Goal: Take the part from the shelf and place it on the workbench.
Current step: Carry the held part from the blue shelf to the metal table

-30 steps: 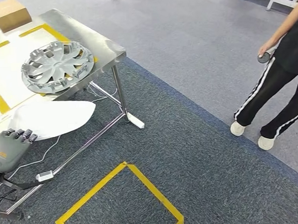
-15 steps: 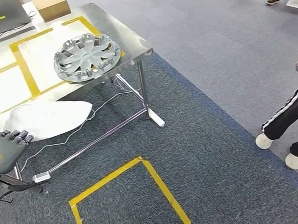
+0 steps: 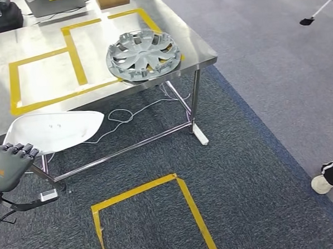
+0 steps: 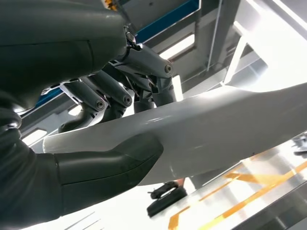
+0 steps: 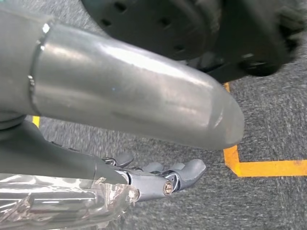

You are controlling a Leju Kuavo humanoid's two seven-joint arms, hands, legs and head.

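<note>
White part (image 4: pixel 217 129) lies clamped between left hand's fingers (image 4: pixel 152 62).

A shiny stainless-steel table (image 3: pixel 37 117) on thin metal legs stands on dark grey carpet (image 3: pixel 252 187), its top marked with yellow tape rectangles (image 3: pixel 74 48). A silver plastic hubcap (image 3: pixel 143 54) lies near the table's right end. On the carpet in front of the table is a yellow tape square outline (image 3: pixel 139 193). Lighter grey-blue carpet (image 3: pixel 262 58) lies right of the table. White cables (image 3: pixel 126 116) trail under it.
</note>
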